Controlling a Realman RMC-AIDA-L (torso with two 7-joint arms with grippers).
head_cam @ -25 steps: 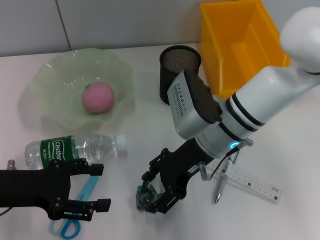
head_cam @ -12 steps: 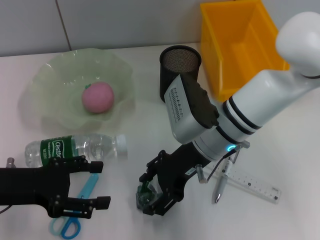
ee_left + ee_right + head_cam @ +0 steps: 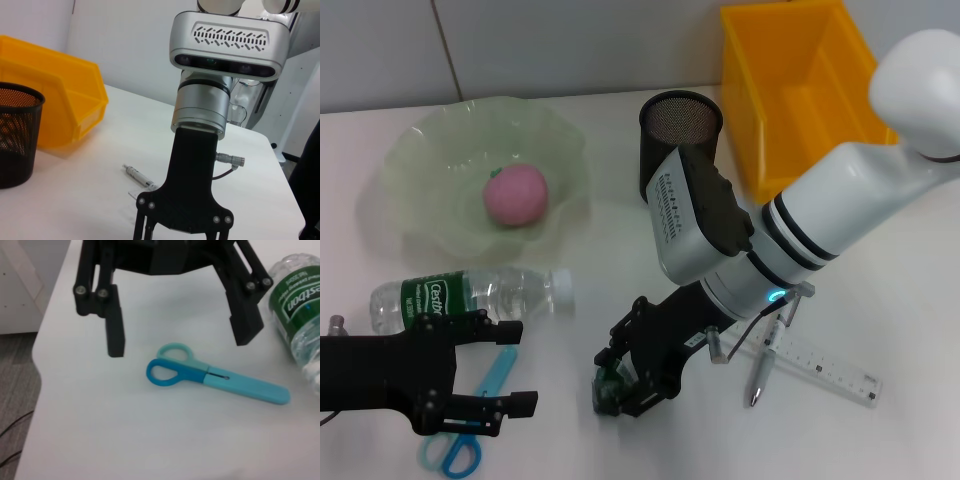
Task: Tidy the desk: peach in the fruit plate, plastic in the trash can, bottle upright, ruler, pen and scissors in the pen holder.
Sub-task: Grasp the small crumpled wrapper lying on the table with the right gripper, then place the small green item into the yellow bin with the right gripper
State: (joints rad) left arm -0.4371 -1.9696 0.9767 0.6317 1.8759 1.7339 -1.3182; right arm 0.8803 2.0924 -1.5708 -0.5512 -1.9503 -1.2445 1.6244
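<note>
Right pincer (image 3: 620,385): low over the near middle of the desk (image 3: 880,290), fingers closing around the crumpled green plastic (image 3: 608,388), which sits at the desk surface.
Left pincer (image 3: 510,368): near left, jaws spread wide and empty, hanging just above the scissors (image 3: 215,379).
Scissors: blue, flat on the desk, blades shut, beside the bottle (image 3: 470,297).
Bottle: lying on its side at the left, cap toward the middle; not yet upright.
Peach (image 3: 516,194): already in the fruit plate (image 3: 430,150), far left.
Pen holder (image 3: 680,140): black mesh, far middle, nothing seen in it.
Trash can (image 3: 800,90): yellow bin, far right.
Pen (image 3: 763,362) and ruler (image 3: 820,368): crossed on the desk, near right, partly under the right arm.
Step in hand: judged to be grasping the plastic for the trash can.
Handling advice: raise straight up before swinging far and right; pass above the pen holder rim; let go only once well over the bin, as light plastic may cling or drift.
</note>
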